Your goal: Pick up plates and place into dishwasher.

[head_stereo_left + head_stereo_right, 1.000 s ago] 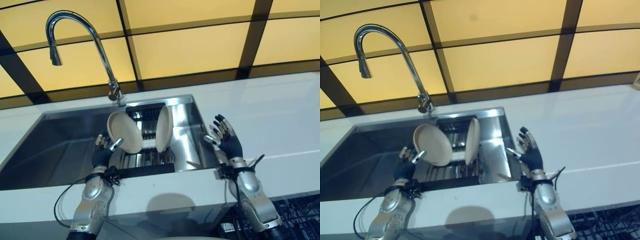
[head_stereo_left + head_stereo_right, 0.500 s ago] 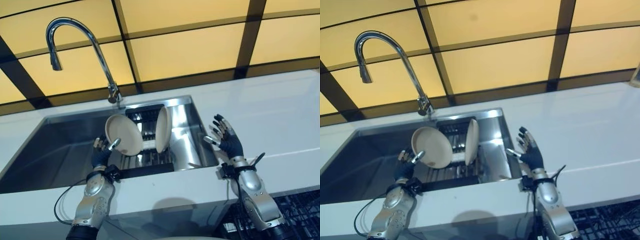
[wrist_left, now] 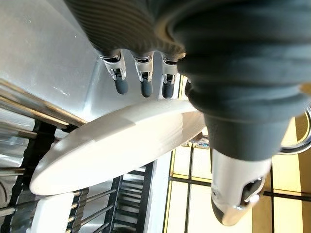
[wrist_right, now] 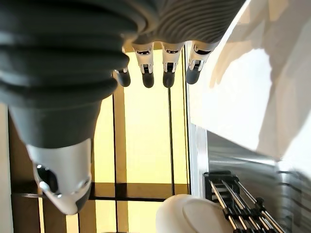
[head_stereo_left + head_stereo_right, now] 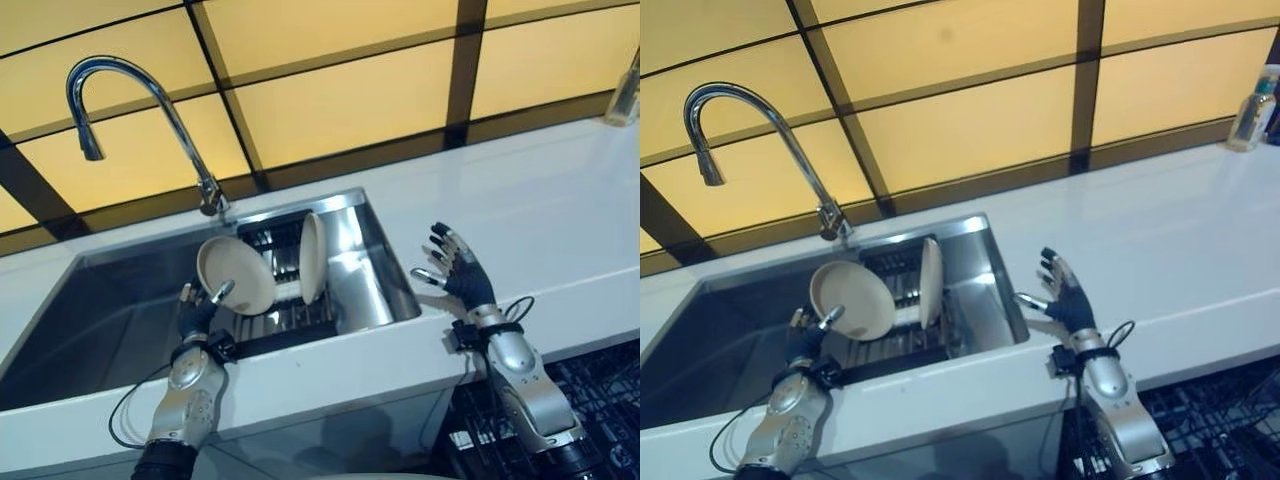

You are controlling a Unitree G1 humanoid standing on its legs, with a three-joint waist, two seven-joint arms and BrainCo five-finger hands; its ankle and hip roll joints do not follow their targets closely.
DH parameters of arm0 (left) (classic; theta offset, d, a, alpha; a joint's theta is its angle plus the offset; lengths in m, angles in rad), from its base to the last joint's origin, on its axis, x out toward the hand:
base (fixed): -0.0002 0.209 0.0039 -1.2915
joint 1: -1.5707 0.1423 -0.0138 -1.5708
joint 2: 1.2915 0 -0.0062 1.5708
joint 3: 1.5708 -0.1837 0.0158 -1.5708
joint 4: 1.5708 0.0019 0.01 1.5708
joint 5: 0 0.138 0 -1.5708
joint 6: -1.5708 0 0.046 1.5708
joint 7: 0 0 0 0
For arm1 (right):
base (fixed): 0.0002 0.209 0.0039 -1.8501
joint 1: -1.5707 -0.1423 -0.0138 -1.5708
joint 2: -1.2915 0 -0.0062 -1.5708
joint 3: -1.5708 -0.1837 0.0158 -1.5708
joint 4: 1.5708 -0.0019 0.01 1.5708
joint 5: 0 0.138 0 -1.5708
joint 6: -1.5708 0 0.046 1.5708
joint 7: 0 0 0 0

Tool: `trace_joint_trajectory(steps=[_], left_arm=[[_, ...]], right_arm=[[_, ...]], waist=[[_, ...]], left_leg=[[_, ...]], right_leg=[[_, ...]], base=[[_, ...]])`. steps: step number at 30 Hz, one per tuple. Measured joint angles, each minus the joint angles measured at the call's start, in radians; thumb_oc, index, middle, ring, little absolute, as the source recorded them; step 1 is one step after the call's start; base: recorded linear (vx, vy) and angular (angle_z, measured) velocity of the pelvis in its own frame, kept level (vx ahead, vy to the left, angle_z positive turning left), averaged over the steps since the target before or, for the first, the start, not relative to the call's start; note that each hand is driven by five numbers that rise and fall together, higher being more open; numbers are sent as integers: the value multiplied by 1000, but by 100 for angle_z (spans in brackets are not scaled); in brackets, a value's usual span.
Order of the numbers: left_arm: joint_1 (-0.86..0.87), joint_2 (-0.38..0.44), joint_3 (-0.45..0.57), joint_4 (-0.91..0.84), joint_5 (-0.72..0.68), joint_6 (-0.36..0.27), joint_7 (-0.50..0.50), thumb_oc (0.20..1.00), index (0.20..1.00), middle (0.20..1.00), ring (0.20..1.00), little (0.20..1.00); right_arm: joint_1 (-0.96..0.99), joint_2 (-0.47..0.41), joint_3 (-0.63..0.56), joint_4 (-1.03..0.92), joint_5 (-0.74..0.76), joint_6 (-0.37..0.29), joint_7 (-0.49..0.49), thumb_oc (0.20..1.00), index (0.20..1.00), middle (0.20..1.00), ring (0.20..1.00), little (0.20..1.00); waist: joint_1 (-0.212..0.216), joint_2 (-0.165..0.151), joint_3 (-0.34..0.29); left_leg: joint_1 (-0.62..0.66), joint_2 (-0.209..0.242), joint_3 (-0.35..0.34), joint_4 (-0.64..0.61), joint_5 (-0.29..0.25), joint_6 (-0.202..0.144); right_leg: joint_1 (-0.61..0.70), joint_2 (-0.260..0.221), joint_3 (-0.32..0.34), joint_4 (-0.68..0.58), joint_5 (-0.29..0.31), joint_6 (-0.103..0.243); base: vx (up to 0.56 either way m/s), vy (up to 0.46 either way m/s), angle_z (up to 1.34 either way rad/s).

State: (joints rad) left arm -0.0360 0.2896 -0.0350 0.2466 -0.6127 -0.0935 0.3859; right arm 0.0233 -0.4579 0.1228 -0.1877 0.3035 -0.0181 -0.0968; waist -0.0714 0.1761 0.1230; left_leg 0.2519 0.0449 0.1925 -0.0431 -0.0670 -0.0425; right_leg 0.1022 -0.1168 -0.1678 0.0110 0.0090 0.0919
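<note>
A cream plate [image 5: 237, 275] is tilted up over the sink rack, and my left hand [image 5: 196, 316] is open at its lower edge. In the left wrist view the plate [image 3: 116, 145] lies between the fingers [image 3: 142, 86] and the thumb. A second cream plate [image 5: 312, 257] stands on edge in the rack [image 5: 290, 312] just to its right. My right hand [image 5: 462, 285] is open, fingers spread, above the counter's front edge right of the sink; its straight fingers [image 4: 165, 73] hold nothing.
A steel sink [image 5: 90, 310] has a tall curved faucet [image 5: 150, 85] behind it. White counter [image 5: 550, 210] runs off to the right, with a bottle [image 5: 1250, 108] at the far end. A black wire dishwasher rack [image 5: 600, 390] sits below the counter at the lower right.
The camera has shifted, bringing the bottle into the picture. Both hands keep nearly the same pose, the left still open at the plate by the rack.
</note>
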Motion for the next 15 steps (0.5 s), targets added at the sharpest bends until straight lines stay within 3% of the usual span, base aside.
trace_joint_trajectory(steps=[10, 15], left_arm=[[-66, 48, 2, 45, 0, -70, 0, 1000, 1000, 1000, 1000, 1000], [-134, 64, 17, 66, 0, -69, 1, 1000, 1000, 1000, 1000, 1000]], right_arm=[[-41, -69, -35, -16, -18, 17, -7, 1000, 1000, 1000, 1000, 1000], [-66, -74, -38, -39, -19, 4, -24, 1000, 1000, 1000, 1000, 1000]], waist=[[-28, -11, 63], [-52, -47, 110]], left_leg=[[-81, -15, 65, 49, 3, 8], [-125, -19, 83, 75, 3, 8]], right_leg=[[-190, -29, 56, 194, -46, -5], [-247, -28, 80, 224, -41, -9]], base=[[-84, -2, -21], [-89, -24, -12]])
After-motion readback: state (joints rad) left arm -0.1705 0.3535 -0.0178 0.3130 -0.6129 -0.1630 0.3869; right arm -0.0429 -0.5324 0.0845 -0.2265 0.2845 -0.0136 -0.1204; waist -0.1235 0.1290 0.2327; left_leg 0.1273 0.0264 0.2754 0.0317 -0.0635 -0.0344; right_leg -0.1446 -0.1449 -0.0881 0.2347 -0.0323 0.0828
